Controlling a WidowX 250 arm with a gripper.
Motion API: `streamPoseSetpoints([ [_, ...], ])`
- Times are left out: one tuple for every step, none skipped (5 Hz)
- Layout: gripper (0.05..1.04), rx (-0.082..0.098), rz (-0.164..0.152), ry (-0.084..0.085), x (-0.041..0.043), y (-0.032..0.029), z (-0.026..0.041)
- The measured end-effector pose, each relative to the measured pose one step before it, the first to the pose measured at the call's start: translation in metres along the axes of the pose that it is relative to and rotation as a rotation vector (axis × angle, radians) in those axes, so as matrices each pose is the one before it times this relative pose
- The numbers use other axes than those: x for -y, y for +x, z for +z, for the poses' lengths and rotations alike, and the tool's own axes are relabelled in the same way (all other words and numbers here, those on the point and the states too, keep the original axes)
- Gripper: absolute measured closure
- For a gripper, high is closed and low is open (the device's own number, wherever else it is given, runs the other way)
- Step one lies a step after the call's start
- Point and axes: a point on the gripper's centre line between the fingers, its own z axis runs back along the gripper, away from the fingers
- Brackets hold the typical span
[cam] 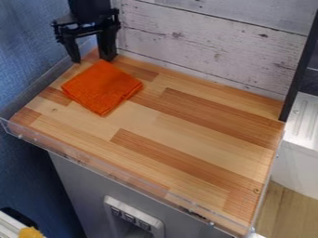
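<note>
The black gripper (92,59) hangs at the upper left of the camera view, over the back left corner of the wooden surface (186,135). Its two fingers are apart, pointing down, with nothing between them. Just in front of them lies an orange cloth (102,87), folded into a rough square and flat on the wood. The gripper is nearest to the cloth's back corner; whether the fingertips touch it or the wood, I cannot tell.
A whitewashed plank wall (211,42) stands behind the surface and a blue wall (28,46) at the left. A clear low rim (112,169) runs along the front edge. A black post (300,69) rises at the back right, beside a white unit (301,139).
</note>
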Motion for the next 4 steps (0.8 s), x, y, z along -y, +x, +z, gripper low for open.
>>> streamPoseSetpoints([
  [0.085, -0.0175, -0.0172, 0.0417, 0.00391, -0.00193, -0.00184],
  [0.135, -0.0299, -0.0123, 0.0293, 0.00437, -0.00048, -0.002],
  [0.413, -0.05, -0.0042, 0.0152, 0.00366, -0.00141, -0.00919],
  [0.713, -0.035, -0.0111, -0.0115, 0.00468, -0.00397, -0.00736],
])
